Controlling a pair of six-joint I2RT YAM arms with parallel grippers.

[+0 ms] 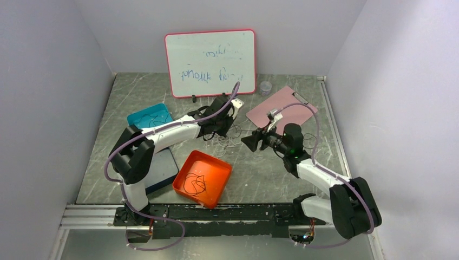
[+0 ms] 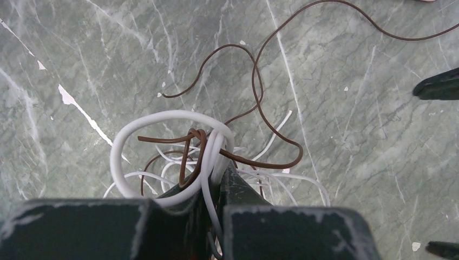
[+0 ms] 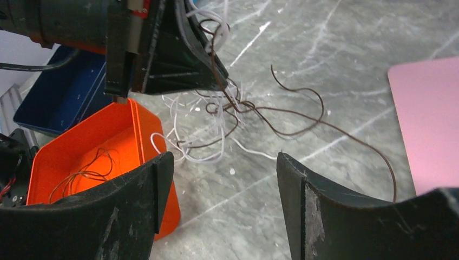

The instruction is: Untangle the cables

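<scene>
Closest to you, by the near edge of the surface (image 1: 260,173), sits the orange tray (image 1: 187,190) with a loose dark cable (image 1: 194,183) looped inside it. Just beside it, toward the left edge, lies a dark blue tray (image 1: 165,172), partly hidden under your left arm.

Further in, around the middle of the surface, you have the cables (image 1: 227,138) in a tangle. Your left pincer (image 2: 216,179) is clamped on them. White strands run up between its fingers, and a thick white cable (image 2: 162,116) loops out of the grip with a brown cable (image 2: 254,81) knotted through it. The brown one trails away in open curves across the surface toward the right edge. Thinner white strands lie on the surface beneath the knot. From the right wrist view, the bundle drops from the left pincer's tips to the surface, just past the orange tray's far wall.

Your right pincer (image 3: 224,162) stands wide with nothing between its fingers. It faces the tangle from the right-edge side, near it but not touching.

Beyond the left arm, toward the far left corner, sits a teal tray (image 1: 135,116) with thin dark strands in it. Toward the far right corner a pink clipboard (image 1: 276,105) lies flat, with a small clear jar (image 1: 265,88) just behind it. A whiteboard (image 1: 211,59) leans upright at the far edge.
</scene>
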